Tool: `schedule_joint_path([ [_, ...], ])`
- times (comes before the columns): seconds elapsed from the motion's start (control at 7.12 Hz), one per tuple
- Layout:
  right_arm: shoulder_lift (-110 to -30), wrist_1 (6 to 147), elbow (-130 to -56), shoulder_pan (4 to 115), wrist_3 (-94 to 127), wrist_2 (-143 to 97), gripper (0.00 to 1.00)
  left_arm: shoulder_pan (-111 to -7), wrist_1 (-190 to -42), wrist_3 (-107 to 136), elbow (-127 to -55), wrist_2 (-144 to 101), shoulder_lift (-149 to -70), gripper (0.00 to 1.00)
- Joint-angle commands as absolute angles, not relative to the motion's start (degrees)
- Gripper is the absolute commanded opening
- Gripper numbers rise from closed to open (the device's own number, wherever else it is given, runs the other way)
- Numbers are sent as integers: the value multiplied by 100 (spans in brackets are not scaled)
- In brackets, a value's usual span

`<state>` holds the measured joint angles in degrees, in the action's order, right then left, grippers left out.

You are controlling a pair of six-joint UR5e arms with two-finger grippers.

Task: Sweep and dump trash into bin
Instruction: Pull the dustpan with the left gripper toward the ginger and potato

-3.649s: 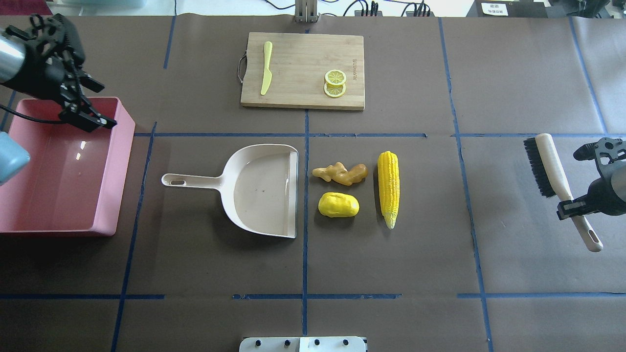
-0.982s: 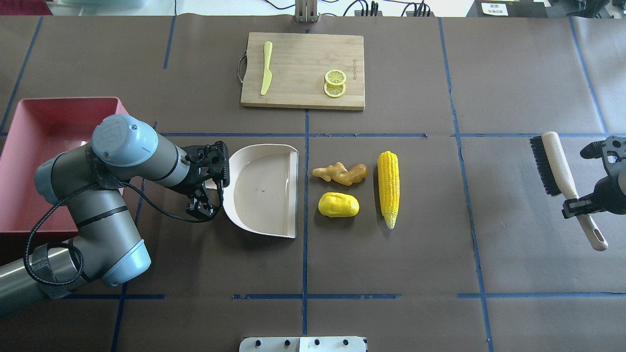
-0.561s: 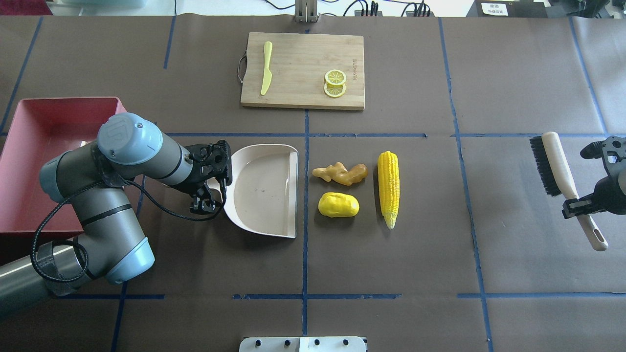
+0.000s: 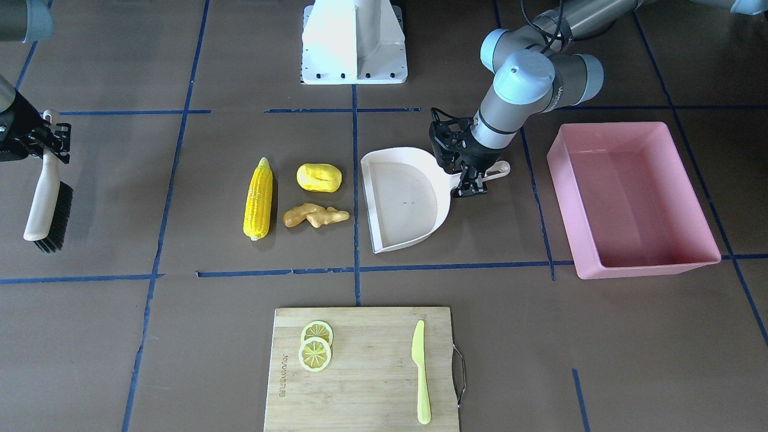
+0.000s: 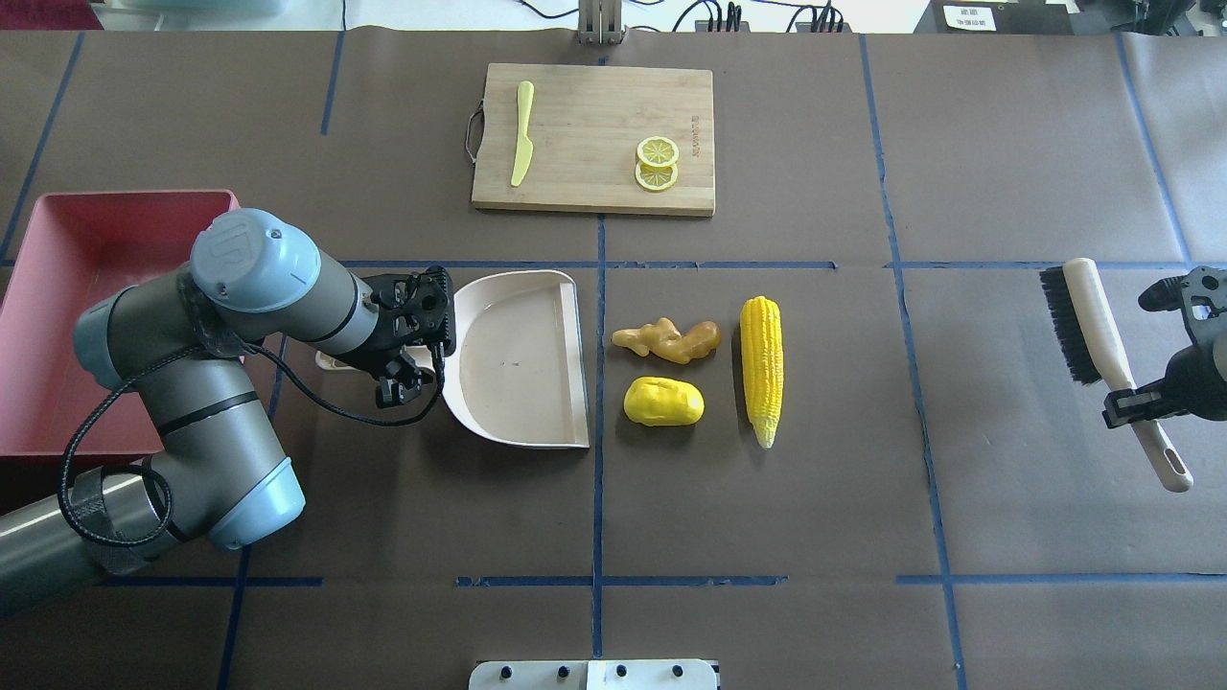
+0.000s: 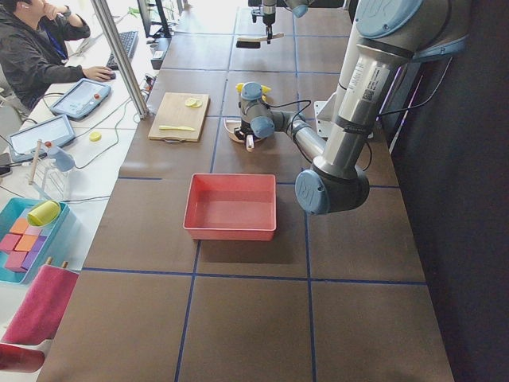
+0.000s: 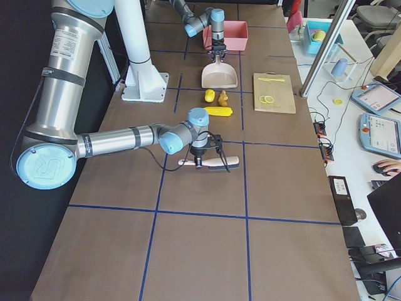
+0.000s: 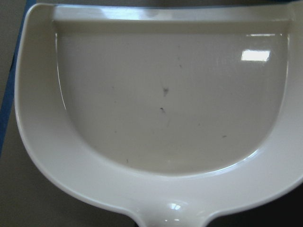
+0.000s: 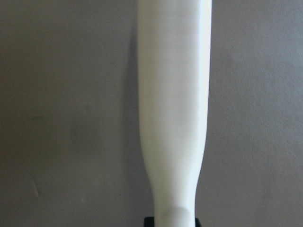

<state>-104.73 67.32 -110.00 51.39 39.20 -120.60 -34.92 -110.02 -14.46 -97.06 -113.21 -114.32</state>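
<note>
pink bin (image 5: 57, 316) sits at the left edge of the surface. the corn cob (image 5: 762, 369), potato (image 5: 663, 402) and ginger root (image 5: 668, 340) lie close together in the middle, just beside the open mouth of the beige dustpan (image 5: 518, 359) and apart from it. the left fingers (image 5: 395, 387) are closed on the dustpan's handle, right next to the pan. near the right edge, the right fingers (image 5: 1123, 407) grip the handle of a brush (image 5: 1081, 321), its bristles turned toward the middle. a wooden board (image 5: 594, 144) carrying a knife (image 5: 521, 132) and lemon slices (image 5: 658, 163) lies at the far edge.
</note>
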Motion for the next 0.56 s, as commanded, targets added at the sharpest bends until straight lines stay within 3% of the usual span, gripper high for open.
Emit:
schedule_joint_path([
  [0.0, -10477, 6732, -11004, 5142, 3920, -12059, 0, -3585, -10995, -1503, -9756, -11329, -11443, 0],
  [0.42, -10468, 6732, -11013, 5142, 3920, -12059, 0, -3577, -10837, -2267, -9782, -11320, -11452, 0],
])
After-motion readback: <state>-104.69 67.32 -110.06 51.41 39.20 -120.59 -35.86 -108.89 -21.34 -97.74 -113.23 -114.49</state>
